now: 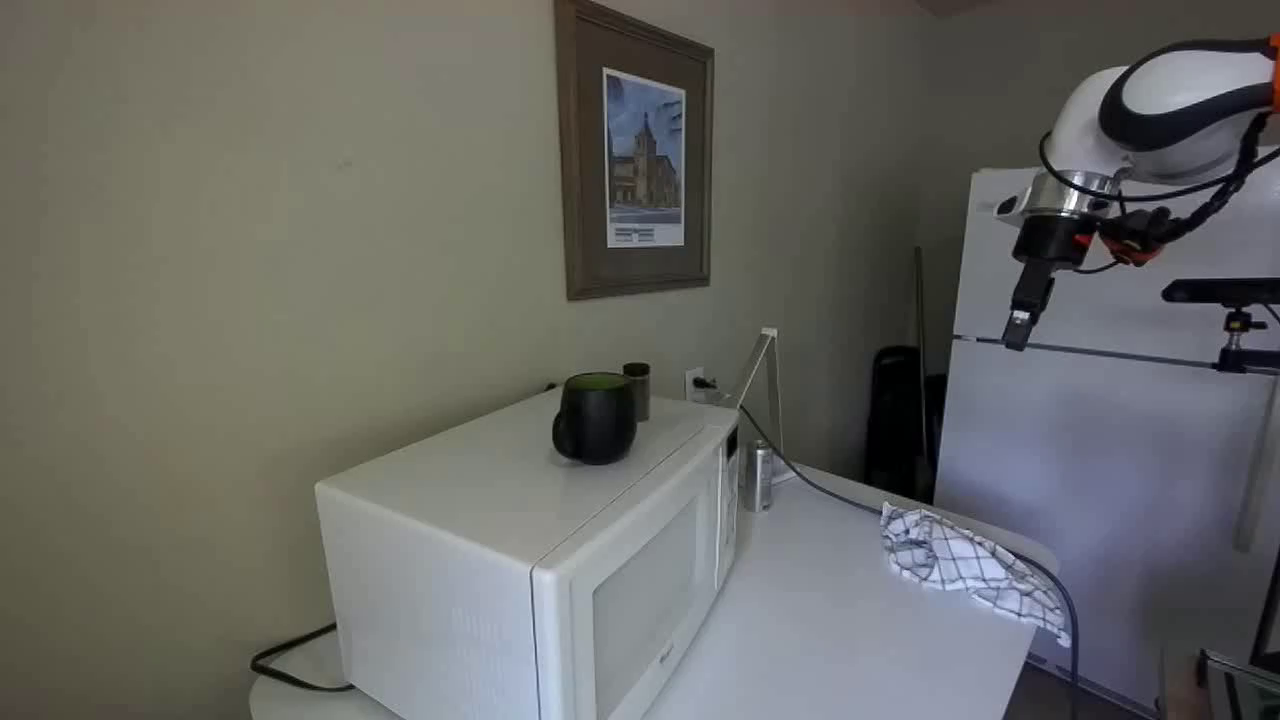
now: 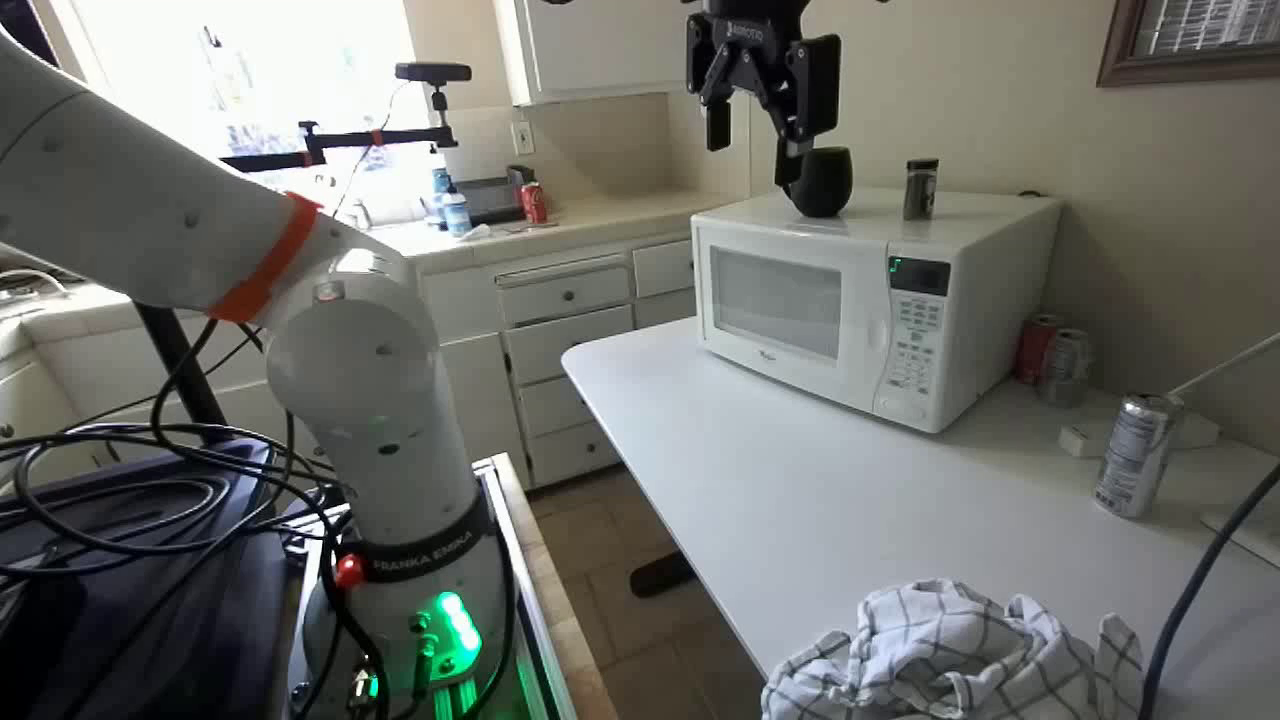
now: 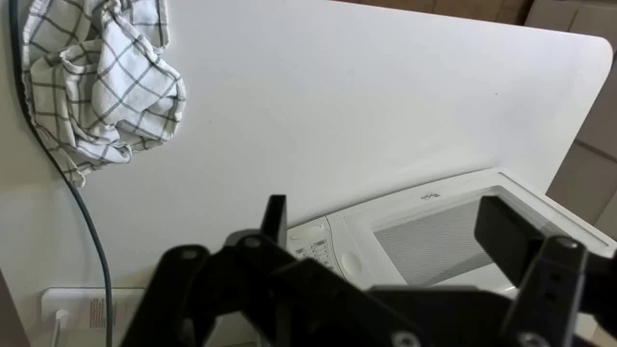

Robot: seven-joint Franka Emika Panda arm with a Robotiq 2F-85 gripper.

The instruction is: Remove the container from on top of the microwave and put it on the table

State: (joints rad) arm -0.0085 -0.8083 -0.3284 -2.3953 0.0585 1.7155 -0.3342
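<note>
The container (image 1: 640, 395), a slim dark-grey upright cylinder, stands on top of the microwave beside the wider round black mug. It also shows in an exterior view (image 2: 920, 190), near the front edge above the control panel. It is out of view in the wrist view. The white microwave (image 1: 440, 590) (image 2: 770, 300) (image 3: 356, 260) stands on the white table (image 1: 840, 610) (image 2: 800, 480) (image 3: 308, 106). My gripper (image 1: 1018, 330) (image 2: 754, 146) is open and empty, high above the table and apart from the container. In the wrist view its fingers (image 3: 382, 207) are wide apart, with the microwave's front beyond them.
The black mug (image 1: 595, 425) (image 2: 826, 185) stands close to the container. A silver can (image 1: 759, 477) (image 2: 1136, 455) stands beside the microwave; a red can (image 2: 1036, 348) and another silver can (image 2: 1066, 370) are behind. A checked cloth (image 1: 960, 555) (image 3: 111, 91) and a dark cable (image 3: 91, 226) lie on the table.
</note>
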